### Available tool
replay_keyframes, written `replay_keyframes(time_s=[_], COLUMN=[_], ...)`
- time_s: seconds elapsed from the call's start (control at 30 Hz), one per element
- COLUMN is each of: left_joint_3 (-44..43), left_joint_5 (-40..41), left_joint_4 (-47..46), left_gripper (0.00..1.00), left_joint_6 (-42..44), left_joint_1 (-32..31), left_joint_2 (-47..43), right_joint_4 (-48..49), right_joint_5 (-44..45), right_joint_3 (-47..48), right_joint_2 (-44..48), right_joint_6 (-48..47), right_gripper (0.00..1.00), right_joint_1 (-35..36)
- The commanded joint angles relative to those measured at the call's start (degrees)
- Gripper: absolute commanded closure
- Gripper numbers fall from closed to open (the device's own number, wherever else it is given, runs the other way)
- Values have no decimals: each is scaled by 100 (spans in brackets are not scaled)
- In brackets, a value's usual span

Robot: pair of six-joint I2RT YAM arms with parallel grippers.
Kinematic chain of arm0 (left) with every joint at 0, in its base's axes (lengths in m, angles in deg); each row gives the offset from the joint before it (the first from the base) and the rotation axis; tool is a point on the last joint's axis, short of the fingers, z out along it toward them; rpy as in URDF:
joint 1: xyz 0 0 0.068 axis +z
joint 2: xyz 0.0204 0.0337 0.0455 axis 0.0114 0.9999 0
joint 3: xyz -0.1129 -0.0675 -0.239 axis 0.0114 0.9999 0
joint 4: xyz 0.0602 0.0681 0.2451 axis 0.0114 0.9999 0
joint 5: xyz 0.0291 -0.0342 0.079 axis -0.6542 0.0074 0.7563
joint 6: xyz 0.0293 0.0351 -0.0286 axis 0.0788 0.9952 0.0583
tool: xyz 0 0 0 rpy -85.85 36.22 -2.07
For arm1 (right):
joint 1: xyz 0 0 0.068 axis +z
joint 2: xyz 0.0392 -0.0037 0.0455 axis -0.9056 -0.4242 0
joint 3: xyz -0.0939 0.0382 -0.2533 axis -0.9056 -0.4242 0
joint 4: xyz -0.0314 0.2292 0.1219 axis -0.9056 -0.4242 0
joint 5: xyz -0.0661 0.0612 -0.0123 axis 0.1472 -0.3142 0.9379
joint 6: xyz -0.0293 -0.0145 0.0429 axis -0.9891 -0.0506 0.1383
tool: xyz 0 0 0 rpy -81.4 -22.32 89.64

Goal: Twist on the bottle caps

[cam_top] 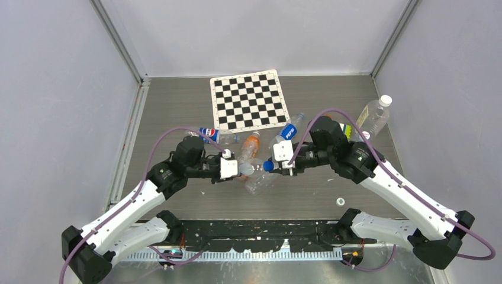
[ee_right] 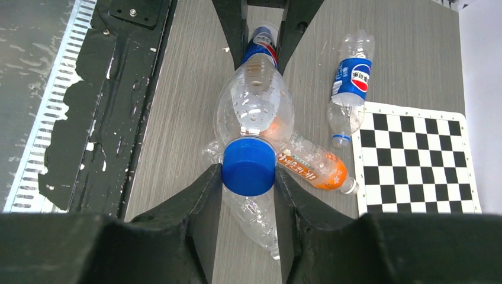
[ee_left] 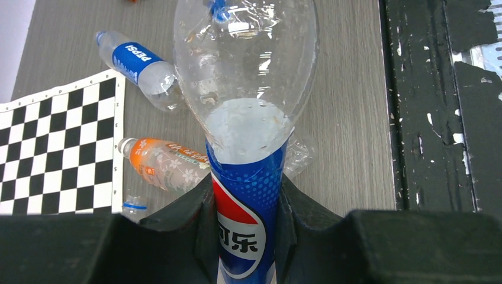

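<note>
My left gripper (ee_left: 245, 231) is shut on the blue Pepsi label of a clear bottle (ee_left: 245, 89) and holds it slanted, neck end up, above the table. It also shows in the top view (cam_top: 251, 169). A blue cap (ee_right: 248, 165) sits on the bottle's neck, and my right gripper (ee_right: 248, 180) is shut on it, facing the left gripper (cam_top: 235, 169). The cap shows between the two grippers in the top view (cam_top: 267, 166). A small white cap (cam_top: 340, 202) lies loose on the table near the right arm.
Under the held bottle lie a crushed clear bottle (cam_top: 259, 183) and an orange-labelled bottle (cam_top: 250, 145). Two Pepsi bottles (cam_top: 216, 135) (cam_top: 289, 130) lie near the checkerboard mat (cam_top: 248, 99). A white-capped bottle (cam_top: 375, 116) lies at the far right.
</note>
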Motion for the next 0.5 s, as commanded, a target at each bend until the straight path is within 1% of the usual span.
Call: replay_keyframes(time_s=[0.0, 0.03, 0.1, 0.17, 0.2, 0.23, 0.27, 0.3, 0.33, 0.37, 0.4, 0.43, 0.47], left_joint_3=[-270, -270, -269, -257, -241, -223, -211, -196, -187, -171, -153, -129, -109], left_joint_5=[-213, -202, -169, -80, 10, 94, 175, 254, 324, 416, 463, 517, 557], left_joint_4=[-28, -28, -27, -40, -63, -76, -79, -86, -100, -125, -158, -185, -219], left_gripper=[68, 68, 68, 68, 68, 68, 68, 68, 68, 68, 67, 68, 68], left_joint_6=[-77, -79, -62, -30, -4, 35, 71, 110, 129, 159, 191, 216, 231], left_joint_1=[-18, -18, -18, -18, -18, -22, -22, -24, -23, -23, -18, -25, -27], left_joint_2=[9, 13, 13, 9, -9, -15, -26, -34, -47, -60, -69, -89, -110], right_joint_4=[206, 219, 344, 562, 637, 772, 870, 1119, 1214, 1383, 1488, 1505, 1532], right_joint_5=[-228, -242, -164, 58, 131, 274, 362, 652, 815, 1159, 1553, 1753, 2072], right_joint_3=[225, 216, 155, 59, 32, -10, -38, -92, -118, -175, -199, -244, -269], right_joint_2=[-93, -107, -136, -151, -177, -189, -226, -244, -271, -275, -272, -267, -248], right_joint_6=[31, 69, 320, 825, 1302, 1549, 2221, 3049, 3468, 4345, 4801, 5673, 6037], right_gripper=[68, 71, 88, 98, 99, 99, 99, 99, 100, 99, 99, 100, 100], right_joint_1=[48, 54, 58, 58, 58, 58, 58, 61, 61, 64, 60, 59, 52])
